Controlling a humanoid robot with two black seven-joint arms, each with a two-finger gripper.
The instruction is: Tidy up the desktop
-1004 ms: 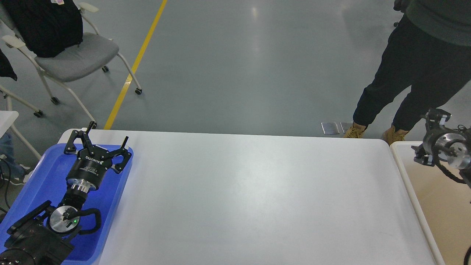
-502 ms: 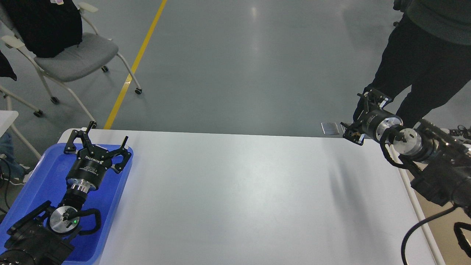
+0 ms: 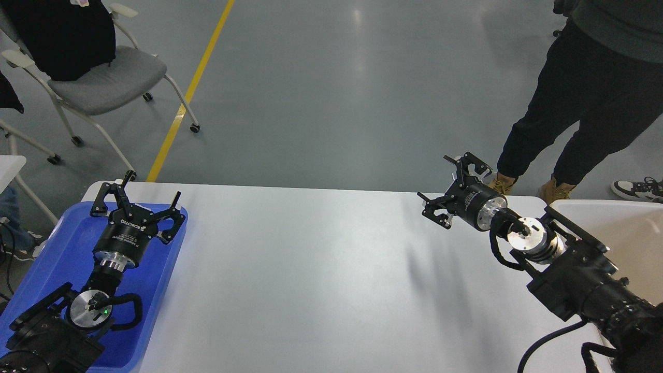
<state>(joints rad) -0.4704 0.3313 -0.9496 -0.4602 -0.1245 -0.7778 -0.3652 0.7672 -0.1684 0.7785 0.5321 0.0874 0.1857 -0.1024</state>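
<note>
The desktop (image 3: 321, 269) is a wide white tabletop with rounded corners, and nothing lies on its bare surface. My left gripper (image 3: 150, 187) is open and empty, held over the far end of the blue tray (image 3: 155, 269) at the table's left edge. My right gripper (image 3: 437, 176) is open and empty, held above the far right part of the desktop with its fingers pointing up and left.
A cream-coloured, white-rimmed bin (image 3: 627, 228) stands at the right end of the table. A person (image 3: 580, 98) stands just beyond the far right corner. A grey wheeled chair (image 3: 98, 77) with black clothing stands at the far left, beside a yellow floor line (image 3: 191, 88).
My right arm has swung left from over the bin to above the far right part of the desktop. The person has not shifted stance. My left arm has not moved.
</note>
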